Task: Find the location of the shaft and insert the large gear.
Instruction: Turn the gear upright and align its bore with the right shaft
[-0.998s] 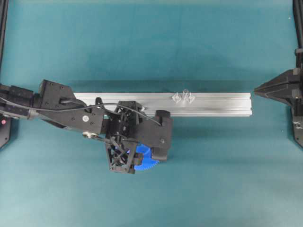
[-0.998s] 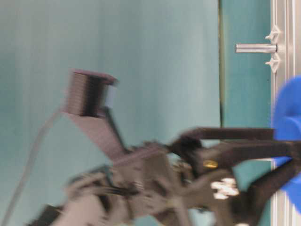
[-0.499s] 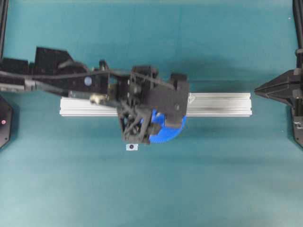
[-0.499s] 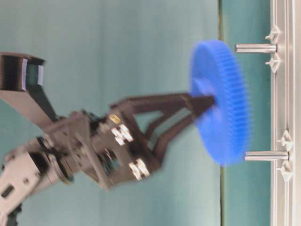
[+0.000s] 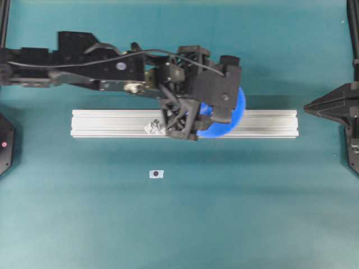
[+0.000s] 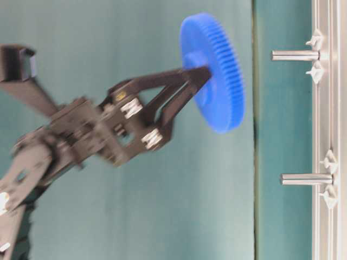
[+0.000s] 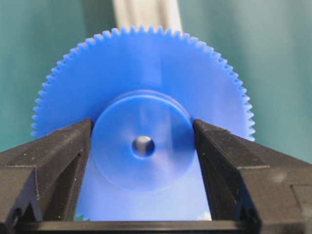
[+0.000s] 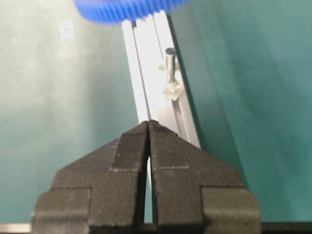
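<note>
Large gear [image 7: 141, 146] pinched by left claw [image 7: 142, 146].

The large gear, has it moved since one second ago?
Yes. In the overhead view the large gear went from below the aluminium rail up and rightward, over it.

Left pincer [image 6: 199, 76] grips large gear [image 6: 214, 70], clear of shaft [image 6: 295, 55].

Overhead looks straight down, table-level sideways, wrist views close; all share the large gear [image 6: 217, 70].
</note>
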Available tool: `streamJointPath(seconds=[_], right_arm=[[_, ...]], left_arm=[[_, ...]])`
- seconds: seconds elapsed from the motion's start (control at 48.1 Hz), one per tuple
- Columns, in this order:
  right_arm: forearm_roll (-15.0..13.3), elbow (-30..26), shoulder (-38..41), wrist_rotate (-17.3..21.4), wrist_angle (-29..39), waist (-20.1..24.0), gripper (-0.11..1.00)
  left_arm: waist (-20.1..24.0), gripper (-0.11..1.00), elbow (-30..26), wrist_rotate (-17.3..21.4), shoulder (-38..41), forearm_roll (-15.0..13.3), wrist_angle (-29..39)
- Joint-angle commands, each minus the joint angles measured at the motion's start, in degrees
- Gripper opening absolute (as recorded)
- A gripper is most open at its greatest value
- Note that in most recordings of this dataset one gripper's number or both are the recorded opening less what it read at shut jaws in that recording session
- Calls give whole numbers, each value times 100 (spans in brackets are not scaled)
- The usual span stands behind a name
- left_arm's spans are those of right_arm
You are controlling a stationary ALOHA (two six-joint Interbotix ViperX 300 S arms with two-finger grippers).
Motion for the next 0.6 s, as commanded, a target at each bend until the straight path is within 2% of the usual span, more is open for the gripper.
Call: streamJointPath(seconds=[0.0, 0.582], right_arm=[[-18, -53, 18, 35, -26, 0, 3], [-18, -9, -132, 35, 26, -220, 3]], left_arm=[[18, 71, -229, 0, 26, 26, -185], [88, 71, -343, 0, 642, 26, -352]])
